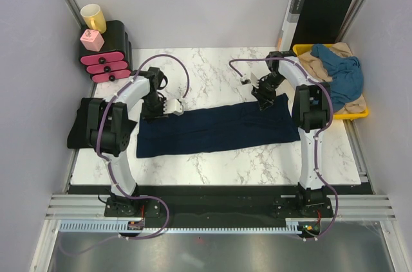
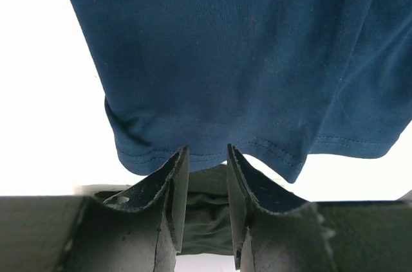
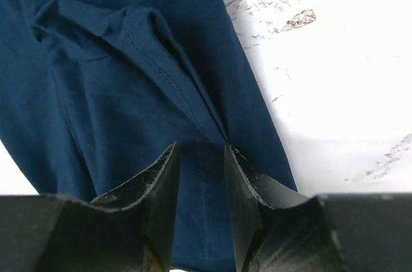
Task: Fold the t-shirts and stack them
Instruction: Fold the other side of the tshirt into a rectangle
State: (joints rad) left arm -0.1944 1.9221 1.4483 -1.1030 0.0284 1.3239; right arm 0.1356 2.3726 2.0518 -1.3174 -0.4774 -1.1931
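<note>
One navy t-shirt [image 1: 219,129], marble table [image 1: 212,169], pale walls [image 1: 193,2]

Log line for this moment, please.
phase: folding navy t-shirt, spread on marble table | left gripper: far-left corner, cloth between jaws, grip unclear | right gripper: far-right corner, same

I see the navy t-shirt [image 1: 215,129] lying as a long flat band across the marble table [image 1: 212,163]. My left gripper [image 1: 168,108] is at its far left corner and my right gripper [image 1: 265,101] at its far right edge. The yellow tray [image 1: 362,115] on the right holds a blue shirt [image 1: 344,74] on top of a beige shirt [image 1: 314,61].
</note>
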